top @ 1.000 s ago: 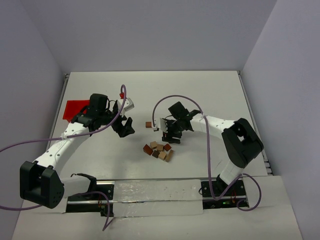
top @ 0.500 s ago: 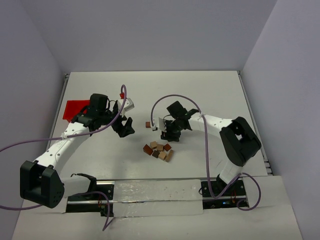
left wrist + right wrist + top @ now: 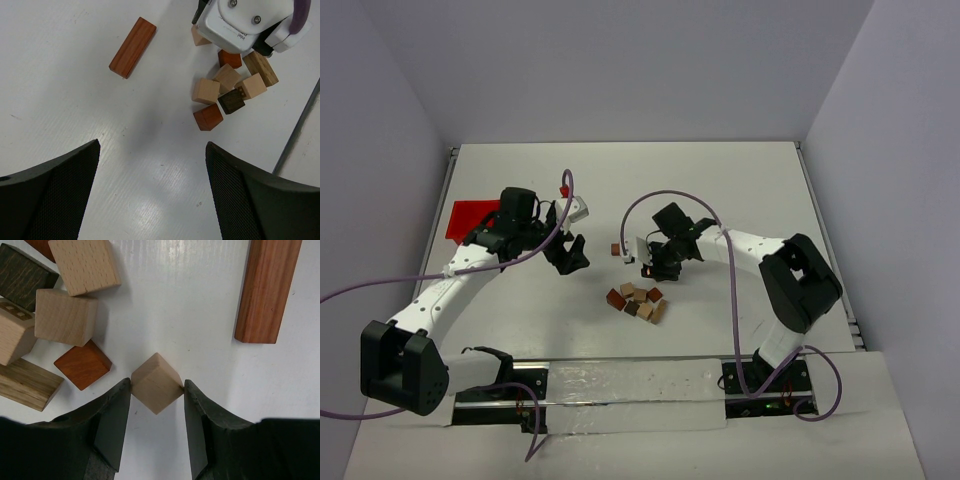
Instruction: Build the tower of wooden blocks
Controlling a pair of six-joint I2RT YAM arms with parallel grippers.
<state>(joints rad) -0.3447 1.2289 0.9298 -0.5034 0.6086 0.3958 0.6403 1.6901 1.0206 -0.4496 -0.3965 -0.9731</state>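
Table (image 3: 720, 180): white. Everything sits on it, and the pile of blocks (image 3: 638, 300) is near its middle.
Red bin (image 3: 470, 215): far off to the left of the pile. You do not need it now.
Left gripper (image 3: 150, 150): up on the left of the pile, wide open, holding nothing.
Right gripper (image 3: 654, 268): at the far edge of the pile, closed onto the light cube (image 3: 156, 382), one finger on each side.
Pile of blocks: a handful of small blocks, light, red-brown and dark, all jumbled. No tower yet, because nothing is stacked.
Long bar (image 3: 267, 290): red-brown, lying flat and alone just past the pile. It looks like a good bottom for the tower.
Light cube: looks to rest on the table between the pile and the long bar, touching no other block.
Your grip: the fingers press on two corners, not on flat sides. The cube may twist or pop out, so squeeze gently.
Your lift: go straight up and slowly, so you miss the red-brown cube (image 3: 82, 365) at the pile's edge.
Your drop: set it flat on the bar's middle.
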